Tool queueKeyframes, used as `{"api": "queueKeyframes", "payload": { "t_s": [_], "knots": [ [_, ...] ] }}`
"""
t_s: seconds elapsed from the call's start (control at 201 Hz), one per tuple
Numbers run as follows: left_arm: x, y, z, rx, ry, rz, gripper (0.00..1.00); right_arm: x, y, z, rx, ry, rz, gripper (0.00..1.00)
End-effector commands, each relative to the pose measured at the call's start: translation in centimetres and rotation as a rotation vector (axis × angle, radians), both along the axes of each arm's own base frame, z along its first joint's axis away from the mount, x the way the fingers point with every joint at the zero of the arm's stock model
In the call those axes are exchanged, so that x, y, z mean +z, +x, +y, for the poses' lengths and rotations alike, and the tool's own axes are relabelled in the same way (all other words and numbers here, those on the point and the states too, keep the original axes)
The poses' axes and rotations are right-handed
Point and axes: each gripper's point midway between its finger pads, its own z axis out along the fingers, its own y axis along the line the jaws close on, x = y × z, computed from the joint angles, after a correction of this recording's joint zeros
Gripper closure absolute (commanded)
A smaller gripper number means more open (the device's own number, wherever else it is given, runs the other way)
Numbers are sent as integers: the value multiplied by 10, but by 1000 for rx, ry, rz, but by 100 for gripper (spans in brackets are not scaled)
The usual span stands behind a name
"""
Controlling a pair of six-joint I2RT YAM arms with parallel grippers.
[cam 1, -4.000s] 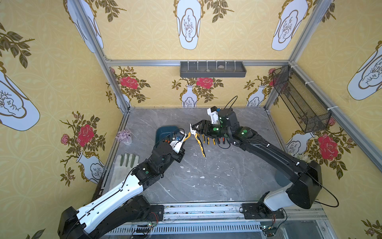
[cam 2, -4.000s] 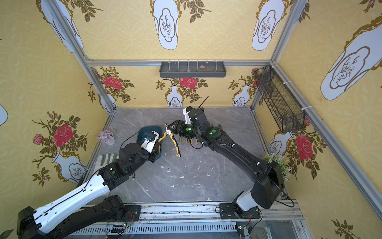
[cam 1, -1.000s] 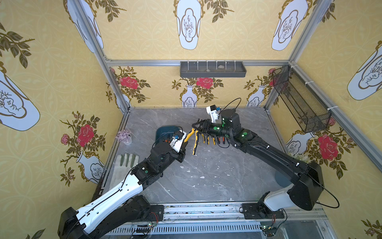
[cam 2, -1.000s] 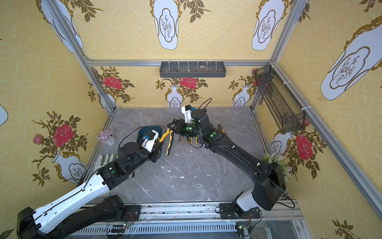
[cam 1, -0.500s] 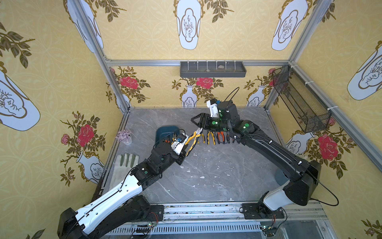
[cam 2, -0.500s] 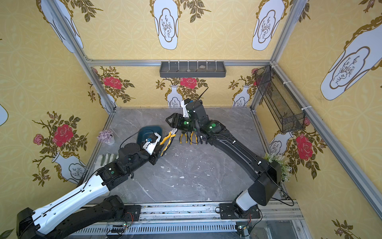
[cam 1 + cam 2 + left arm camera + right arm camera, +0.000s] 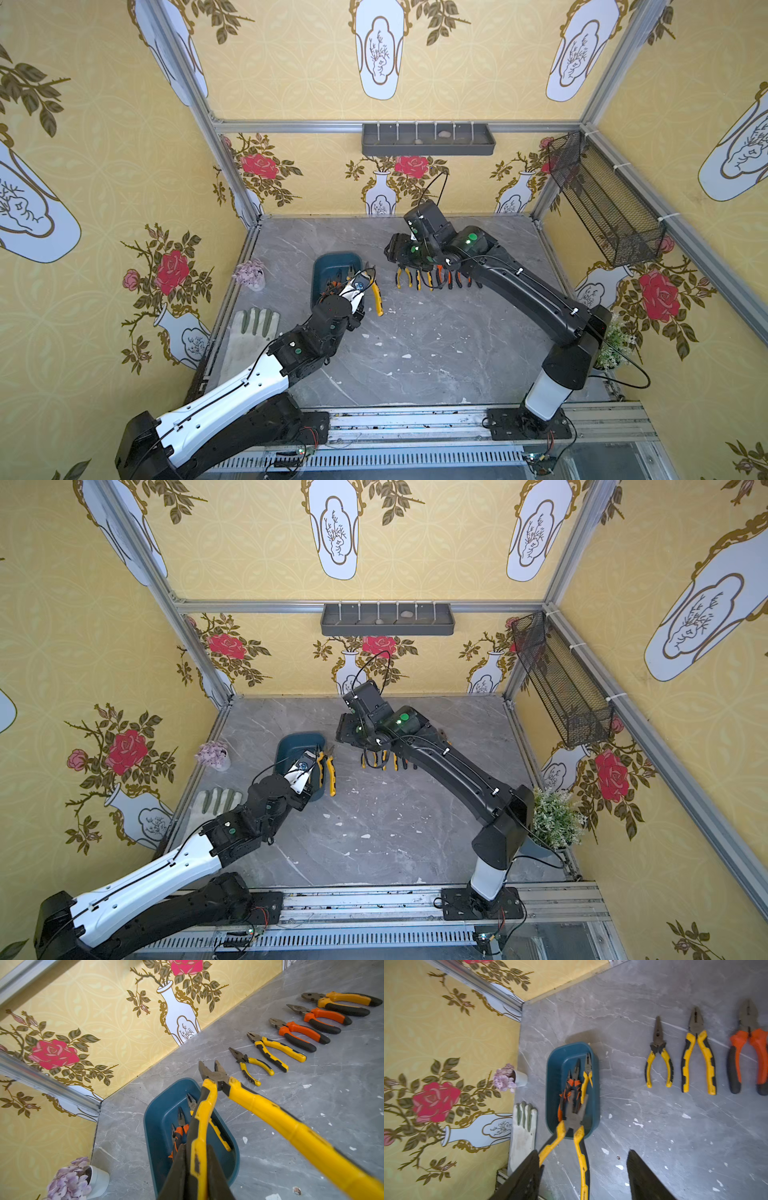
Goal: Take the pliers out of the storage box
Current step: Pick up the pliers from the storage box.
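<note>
My left gripper (image 7: 196, 1146) is shut on one handle of a yellow-and-black pliers (image 7: 249, 1101), whose handles are spread wide. In both top views this pliers (image 7: 376, 297) (image 7: 328, 775) hangs by the right rim of the teal storage box (image 7: 328, 270) (image 7: 291, 746). Other pliers (image 7: 180, 1126) (image 7: 571, 1088) lie inside the box (image 7: 554, 1076). Several pliers (image 7: 432, 278) lie in a row on the table to the right. My right gripper (image 7: 583, 1152) stands open above that row's left end (image 7: 395, 251), holding nothing.
A pale work glove (image 7: 249, 336) lies by the left wall, with a small pot of purple flowers (image 7: 251, 274) behind it. A green plant (image 7: 552, 816) stands at the right. A grey divided tray (image 7: 428, 139) and a wire-mesh basket (image 7: 602, 208) hang on the walls.
My right gripper has opened, let go of the yellow pliers and drawn back over the row. My left gripper keeps the pliers and has swung it slightly nearer the box.
</note>
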Motion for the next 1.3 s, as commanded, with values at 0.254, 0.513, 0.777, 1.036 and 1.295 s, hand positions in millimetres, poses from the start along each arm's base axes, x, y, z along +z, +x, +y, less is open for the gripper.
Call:
{"api": "queueKeyframes", "payload": {
  "t_s": [0.254,0.513,0.777,1.036,1.295],
  "knots": [
    [4,-1,11,53,-89,-78,100,-42,12,4,1,-6,109,33],
    [-7,-18,18,11,-149,-124,100,-46,21,47,124,135,175,33],
    [-5,-19,14,-10,-142,-129,100,-80,21,79,189,99,290,33],
    [-4,-16,9,-17,-125,-128,100,-92,10,88,224,62,301,32],
    [-5,-16,8,-17,-126,-125,100,-104,-1,90,234,30,316,33]
  ]
}}
